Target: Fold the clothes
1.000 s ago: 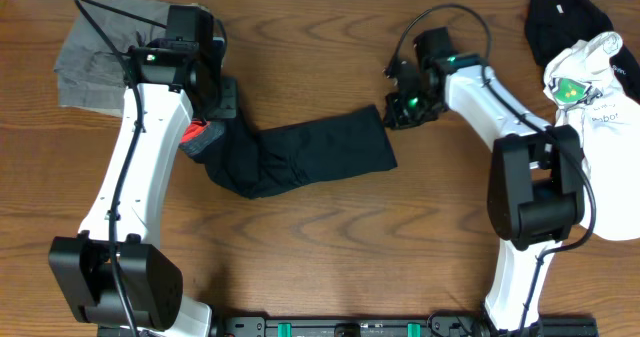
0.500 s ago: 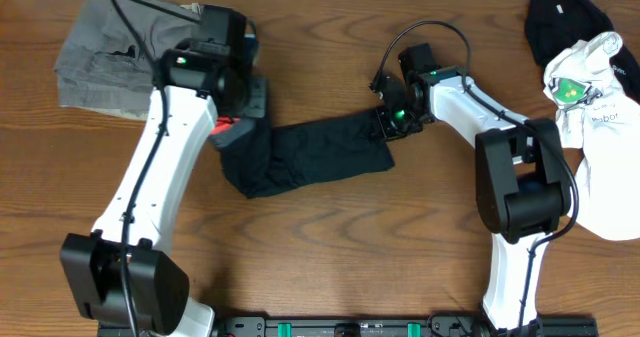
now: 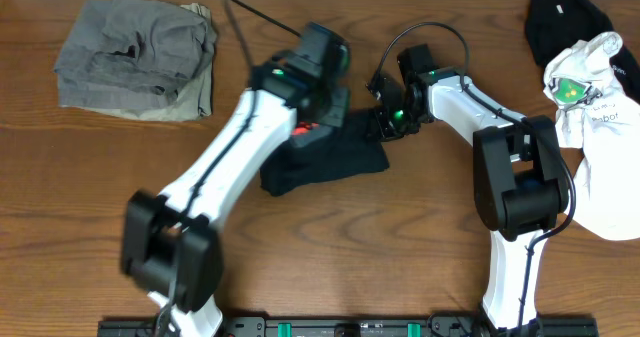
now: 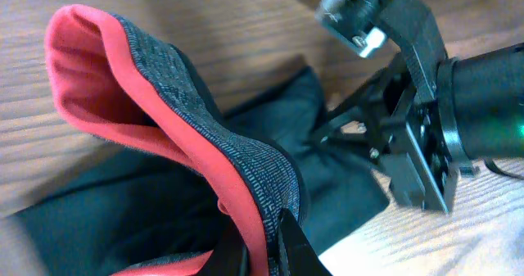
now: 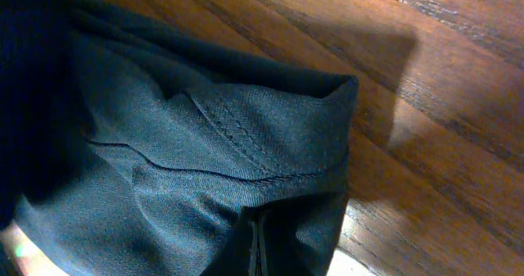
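Black trousers (image 3: 330, 159): smooth, matte synthetic weave, lying as a short rumpled mass at centre frame on the wooden table (image 3: 400, 262), brown with a long streaked grain

Waistband (image 4: 209, 141): grey heathered knit outside, plain red-orange lining inside. It stands up as an open curved loop in the left wrist view

Left gripper (image 4: 260, 242): dark fingers pressed together on the waistband edge, pinching grey face and red lining, low centre of its own view

Hem (image 5: 246, 137): doubled edge with a line of fine zigzag stitching and soft folds below it

Right gripper (image 5: 258, 242): jaws closed tight on the trouser cloth just under the hem. In the overhead view it sits just right of the heap, close to the left gripper

Elsewhere:
- Grey garment (image 3: 135, 57), crumpled woven cloth, upper left
- Black garment (image 3: 565, 22), upper right corner
- White bag (image 3: 600, 127) with a green mark, right edge

Against a second ago:
- The trousers then lay stretched in a long band across centre, waist end at the left; now they are gathered to about half that length
- The left arm stood at the left by the grey garment; it has swung across to centre, carrying the waistband toward the hem end
- The right gripper has shifted slightly down and left, grip unchanged
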`<state>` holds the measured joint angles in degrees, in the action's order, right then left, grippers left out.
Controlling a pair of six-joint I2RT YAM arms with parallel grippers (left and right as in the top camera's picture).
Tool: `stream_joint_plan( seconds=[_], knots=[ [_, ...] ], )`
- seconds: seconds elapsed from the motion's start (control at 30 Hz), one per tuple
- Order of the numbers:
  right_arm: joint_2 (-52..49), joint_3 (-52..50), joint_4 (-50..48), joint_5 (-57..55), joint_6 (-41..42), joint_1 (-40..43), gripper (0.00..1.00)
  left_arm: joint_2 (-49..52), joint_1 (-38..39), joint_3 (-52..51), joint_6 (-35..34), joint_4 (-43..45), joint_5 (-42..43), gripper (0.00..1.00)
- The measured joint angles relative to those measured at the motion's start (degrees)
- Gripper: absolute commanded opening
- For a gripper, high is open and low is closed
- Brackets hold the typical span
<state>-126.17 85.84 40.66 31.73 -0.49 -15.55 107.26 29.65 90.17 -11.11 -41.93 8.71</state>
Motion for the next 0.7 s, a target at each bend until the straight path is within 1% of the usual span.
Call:
stream_joint_plan(
  seconds=[0.07,0.1,0.13,0.2,0.23,0.27,0.4,0.43,0.6,0.7],
  knots=[
    [0.0,0.0,0.0,0.0,0.0,0.0,0.01,2.9,1.1,0.0,-0.8,2.4,1.3,0.06],
    [0.0,0.0,0.0,0.0,0.0,0.0,0.01,3.9,1.6,0.0,-1.0,3.1,2.0,0.11],
    [0.0,0.0,0.1,0.0,0.0,0.0,0.01,4.7,2.0,0.0,-1.1,3.8,2.6,0.34],
    [0.0,0.0,0.2,0.0,0.0,0.0,0.01,5.9,2.7,0.0,-1.6,4.9,3.7,0.70],
    [0.0,0.0,0.2,0.1,0.0,0.0,0.03,6.0,3.0,0.0,-1.8,5.0,4.1,0.94],
    [0.0,0.0,0.2,0.2,0.0,0.0,0.06,6.0,3.2,0.0,-2.0,4.7,4.0,0.98],
    [-0.6,0.3,0.8,3.8,0.7,1.0,0.25,5.4,2.1,0.0,-2.6,4.7,3.6,0.98],
    [-0.7,0.4,0.9,4.3,1.0,1.1,0.27,5.4,1.6,0.0,-2.7,4.8,3.6,0.98],
    [-1.2,2.0,3.9,5.8,1.1,1.5,0.29,4.3,-0.5,0.1,-3.7,5.0,3.8,0.98],
    [-2.0,4.1,8.9,5.7,0.9,2.6,0.29,0.6,-2.6,0.1,-3.8,5.4,4.0,0.98]
  ],
)
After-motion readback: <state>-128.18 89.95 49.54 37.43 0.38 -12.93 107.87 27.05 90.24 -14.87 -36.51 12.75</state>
